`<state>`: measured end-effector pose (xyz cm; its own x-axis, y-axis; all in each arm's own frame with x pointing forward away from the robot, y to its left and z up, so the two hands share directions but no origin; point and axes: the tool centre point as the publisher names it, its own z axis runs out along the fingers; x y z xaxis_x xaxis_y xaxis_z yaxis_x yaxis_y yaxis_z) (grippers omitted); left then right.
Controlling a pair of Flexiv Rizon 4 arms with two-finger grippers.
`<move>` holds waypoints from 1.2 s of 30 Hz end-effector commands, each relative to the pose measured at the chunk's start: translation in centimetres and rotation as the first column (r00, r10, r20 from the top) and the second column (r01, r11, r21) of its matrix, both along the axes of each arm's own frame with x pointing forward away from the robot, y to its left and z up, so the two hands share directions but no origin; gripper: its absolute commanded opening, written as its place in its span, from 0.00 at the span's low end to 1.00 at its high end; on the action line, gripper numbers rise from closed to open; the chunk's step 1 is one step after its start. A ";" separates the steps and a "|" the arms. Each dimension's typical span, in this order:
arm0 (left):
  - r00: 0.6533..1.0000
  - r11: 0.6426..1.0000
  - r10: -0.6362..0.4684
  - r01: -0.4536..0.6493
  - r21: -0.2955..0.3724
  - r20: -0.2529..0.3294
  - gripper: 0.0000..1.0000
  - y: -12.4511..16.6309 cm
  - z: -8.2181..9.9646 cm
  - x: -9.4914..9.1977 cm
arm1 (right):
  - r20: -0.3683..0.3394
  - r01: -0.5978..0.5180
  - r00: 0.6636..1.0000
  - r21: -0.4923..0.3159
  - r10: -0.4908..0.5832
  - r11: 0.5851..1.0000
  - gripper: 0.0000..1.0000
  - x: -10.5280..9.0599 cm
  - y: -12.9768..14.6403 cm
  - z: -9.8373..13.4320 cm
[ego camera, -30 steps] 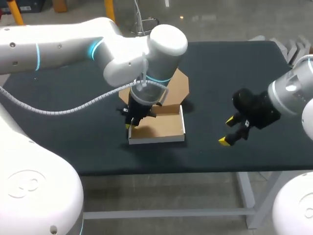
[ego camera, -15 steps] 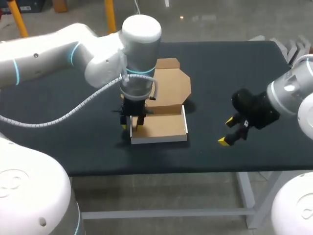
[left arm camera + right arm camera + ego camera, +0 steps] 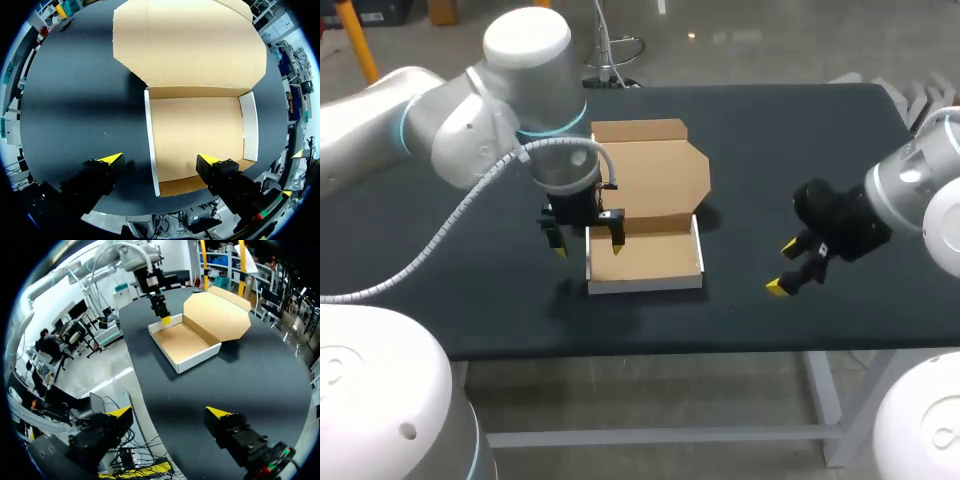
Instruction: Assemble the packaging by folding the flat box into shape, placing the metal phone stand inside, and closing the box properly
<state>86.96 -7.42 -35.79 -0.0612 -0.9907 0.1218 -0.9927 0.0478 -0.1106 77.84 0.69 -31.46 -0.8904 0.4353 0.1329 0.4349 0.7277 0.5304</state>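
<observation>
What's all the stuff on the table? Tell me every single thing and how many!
table: one, black, under everything.
box: one, brown cardboard inside with white walls, in the middle of the table, nothing in it; its lid is folded back open behind it.
left gripper: one, black with yellow-tipped fingers, open, straddling the box's side wall, one finger inside the box and one outside.
right gripper: one, black with yellow-tipped fingers, open, holding nothing, over bare table on the box's other side.
</observation>
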 end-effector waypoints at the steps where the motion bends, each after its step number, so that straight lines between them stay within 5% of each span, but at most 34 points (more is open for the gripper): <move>1: 0.995 0.965 -0.052 0.071 -0.251 0.083 1.00 1.9 3.7 -3.1 | -0.007 0.004 1.000 0.008 -0.004 1.000 1.00 0.1 -0.4 0.2; 10: 0.984 0.919 -0.110 0.154 -0.362 0.140 1.00 4.1 8.5 -7.3 | -0.039 0.064 0.997 0.004 -0.064 0.998 1.00 0.5 -0.7 0.5; 26: 0.977 0.920 -0.109 0.169 -0.352 0.183 1.00 8.4 12.5 -12.1 | -0.109 0.220 0.970 0.016 -0.217 0.975 1.00 -0.3 -2.0 1.7; 36: 0.988 0.960 -0.020 0.061 -0.275 0.150 1.00 9.4 14.5 -14.0 | -0.175 0.370 0.914 -0.016 -0.367 0.929 1.00 -1.5 -3.6 2.8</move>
<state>74.19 1.75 -22.42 -0.1629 -0.8926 0.4204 -0.9733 0.0756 -0.2166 77.16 -2.45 -29.79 -0.6396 0.7114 0.2912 0.7491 0.4918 0.4439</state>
